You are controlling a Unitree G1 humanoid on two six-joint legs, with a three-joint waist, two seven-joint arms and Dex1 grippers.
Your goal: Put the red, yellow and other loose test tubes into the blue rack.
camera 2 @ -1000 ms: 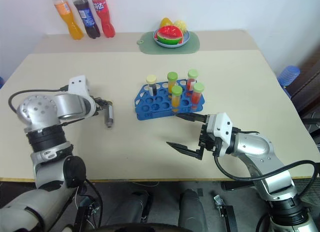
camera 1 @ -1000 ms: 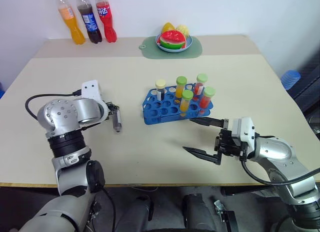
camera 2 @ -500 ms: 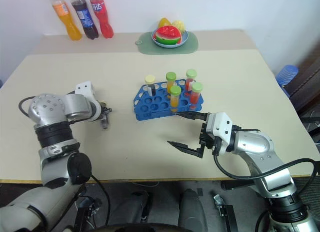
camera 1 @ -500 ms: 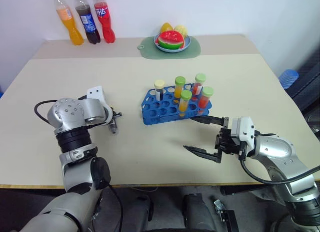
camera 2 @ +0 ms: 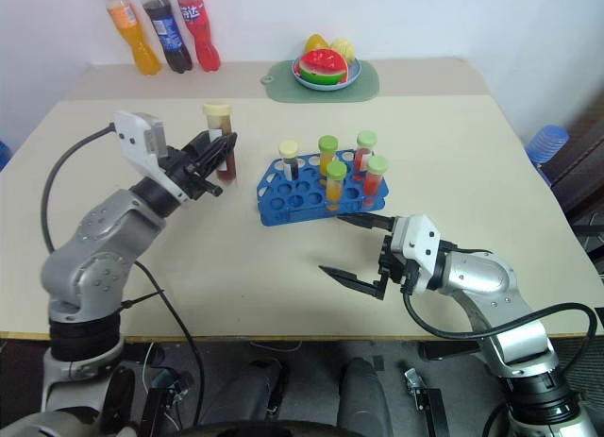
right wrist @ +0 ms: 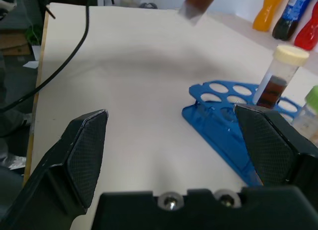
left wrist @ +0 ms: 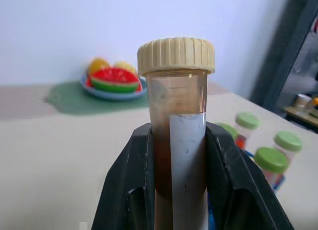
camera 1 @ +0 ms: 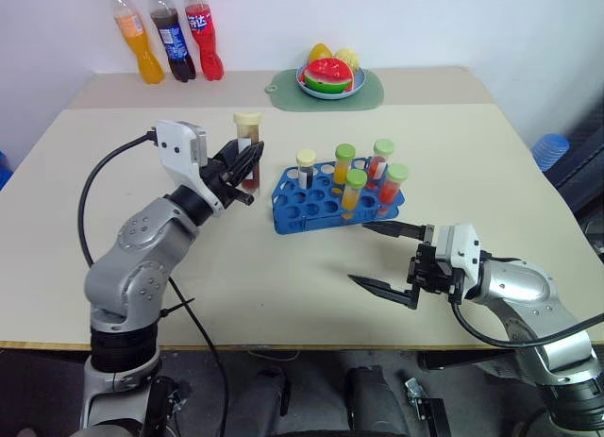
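While the right gripper (camera 1: 385, 257) gapes idle, the left gripper (camera 1: 242, 170) clasps a cream-capped, brown-filled clear plastic tube (camera 1: 248, 151), upright, needing lowering into the blue holed plastic rack (camera 1: 294, 207).

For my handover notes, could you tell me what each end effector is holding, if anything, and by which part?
The left end effector grips the cream-capped brown tube upright by its body, below the cap. The right end effector is open and holds nothing.

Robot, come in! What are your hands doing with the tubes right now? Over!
Left end effector shut on brown tube, raised beside blue rack. Right end effector open, empty. Nothing blocking.
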